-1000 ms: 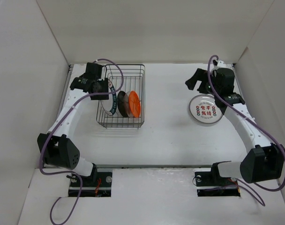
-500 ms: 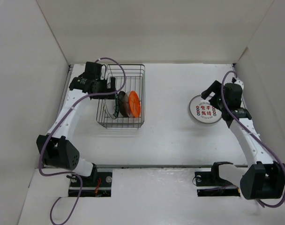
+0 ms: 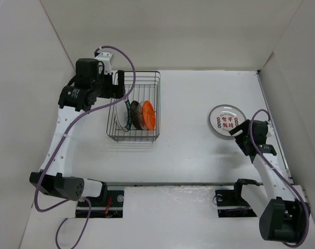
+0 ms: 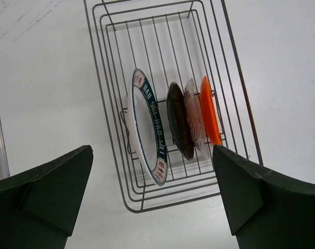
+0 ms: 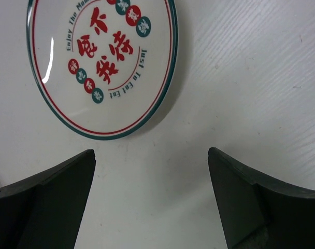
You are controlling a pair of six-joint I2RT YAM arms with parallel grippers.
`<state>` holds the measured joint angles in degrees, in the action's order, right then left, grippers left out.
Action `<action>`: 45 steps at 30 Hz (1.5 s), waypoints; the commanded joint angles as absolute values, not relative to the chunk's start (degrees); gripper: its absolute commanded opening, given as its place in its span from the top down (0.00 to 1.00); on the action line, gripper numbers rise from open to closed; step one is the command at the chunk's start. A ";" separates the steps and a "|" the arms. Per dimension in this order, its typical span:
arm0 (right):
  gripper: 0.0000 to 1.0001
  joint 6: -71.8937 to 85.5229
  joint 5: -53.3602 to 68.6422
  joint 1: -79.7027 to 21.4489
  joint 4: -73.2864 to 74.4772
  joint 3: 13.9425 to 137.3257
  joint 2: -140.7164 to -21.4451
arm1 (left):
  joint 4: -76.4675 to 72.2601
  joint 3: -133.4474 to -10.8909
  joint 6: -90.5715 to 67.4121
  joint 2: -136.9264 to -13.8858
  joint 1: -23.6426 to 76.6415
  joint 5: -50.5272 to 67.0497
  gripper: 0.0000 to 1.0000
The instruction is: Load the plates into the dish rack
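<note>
The dish rack (image 3: 158, 104) (image 4: 162, 31) holds plates on edge: a white one with a teal lettered rim (image 3: 124, 115) (image 4: 149, 129), a black one (image 3: 134, 115) (image 4: 179, 120), a clear one (image 4: 195, 116) and an orange one (image 3: 148, 115) (image 4: 210, 111). My left gripper (image 3: 124, 85) (image 4: 152, 150) hangs open above the rack's left side, holding nothing. A white plate with red and green characters (image 3: 228, 121) (image 5: 101, 62) lies flat on the table. My right gripper (image 3: 240, 131) (image 5: 151, 151) is open, low over the table just near-right of that plate and apart from it.
White walls enclose the table on the left, back and right. The right wall stands close behind my right arm (image 3: 269, 171). Bare white tabletop (image 3: 188, 104) separates the rack from the flat plate.
My left gripper has opened, let go of the teal-rimmed plate and risen; the plate now stands in the rack. My right arm swung from behind the flat plate to its near-right side.
</note>
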<state>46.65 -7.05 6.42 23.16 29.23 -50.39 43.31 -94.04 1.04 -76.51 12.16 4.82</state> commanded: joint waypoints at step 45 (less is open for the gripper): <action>1.00 52.65 -2.90 8.35 -1.37 35.78 -69.81 | 47.37 -113.80 4.75 -87.36 12.22 14.85 0.00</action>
<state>55.20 -1.39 8.23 4.08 37.26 -76.69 47.51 -108.27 3.46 -86.70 12.16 13.15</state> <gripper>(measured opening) 0.112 0.997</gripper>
